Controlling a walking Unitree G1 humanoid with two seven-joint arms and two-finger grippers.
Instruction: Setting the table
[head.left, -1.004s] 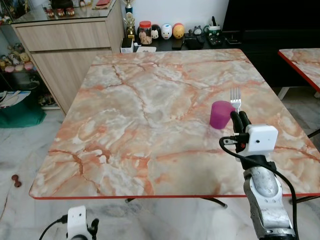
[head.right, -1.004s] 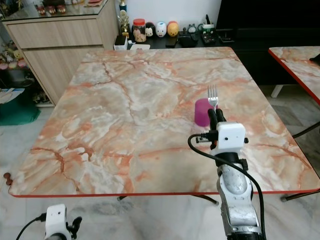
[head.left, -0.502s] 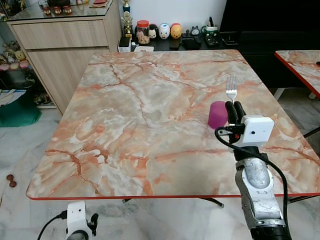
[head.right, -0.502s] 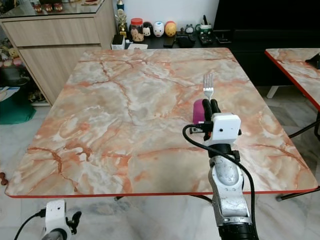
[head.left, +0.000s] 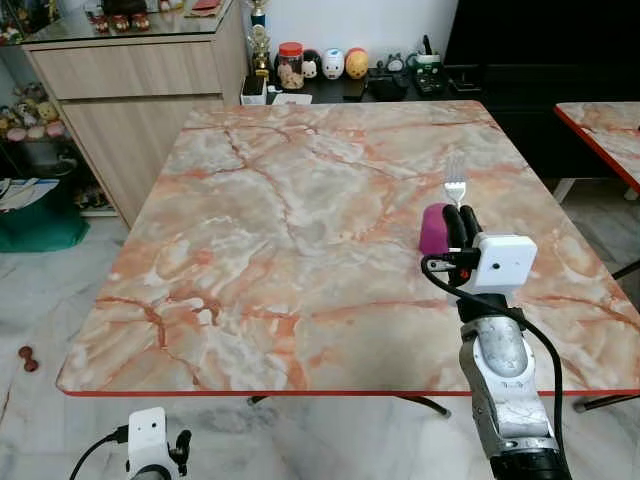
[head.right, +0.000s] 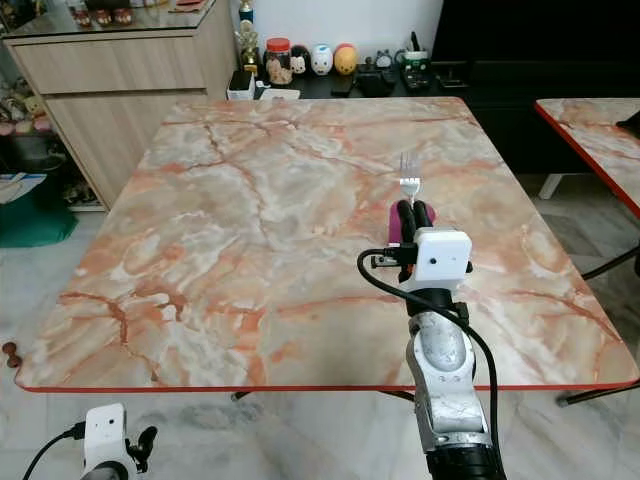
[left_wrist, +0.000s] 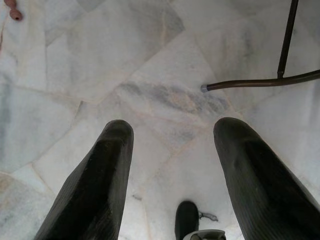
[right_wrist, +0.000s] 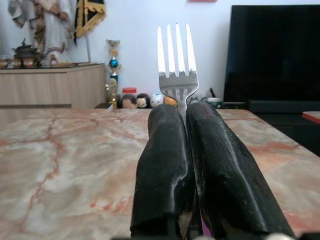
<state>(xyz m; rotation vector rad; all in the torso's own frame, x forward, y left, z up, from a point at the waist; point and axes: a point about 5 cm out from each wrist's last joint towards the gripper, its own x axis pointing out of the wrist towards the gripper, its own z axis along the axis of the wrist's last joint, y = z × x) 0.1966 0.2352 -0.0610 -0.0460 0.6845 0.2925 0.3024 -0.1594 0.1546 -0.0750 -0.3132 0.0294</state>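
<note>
Right gripper (head.left: 460, 218): we have it raised over the right half of the table, fingers pressed together and pinching the fork's handle.
Fork (head.left: 456, 184): upright, tines up, sticking out past the fingertips. In the right wrist view the fork (right_wrist: 177, 64) head sits dead centre just above the two black fingers (right_wrist: 165, 165), tines clear of them, handle lost between them.
Fork vs cup: from the head views the tines stand above and slightly behind the pink cup (head.left: 433, 229); we can't tell whether the gripper touches the cup.
Pink cup: on the table, right of centre, directly in front of the right gripper and partly hidden by its fingers and the white wrist camera block (head.left: 503, 262).
Table (head.left: 280, 230): orange-veined marble top with red edge; we see the cup on it.
Left gripper (left_wrist: 172, 170): hanging low below the table's near edge, fingers spread wide apart with nothing between them, pointed at the pale marble floor (left_wrist: 75, 65); a dark table leg foot (left_wrist: 260, 82) crosses its view.
Background: wooden sideboard (head.left: 140, 90) to the far left, small figurines and jars (head.left: 320, 65) on a dark shelf behind the table, a second marble table (head.left: 605, 125) at the right edge.
</note>
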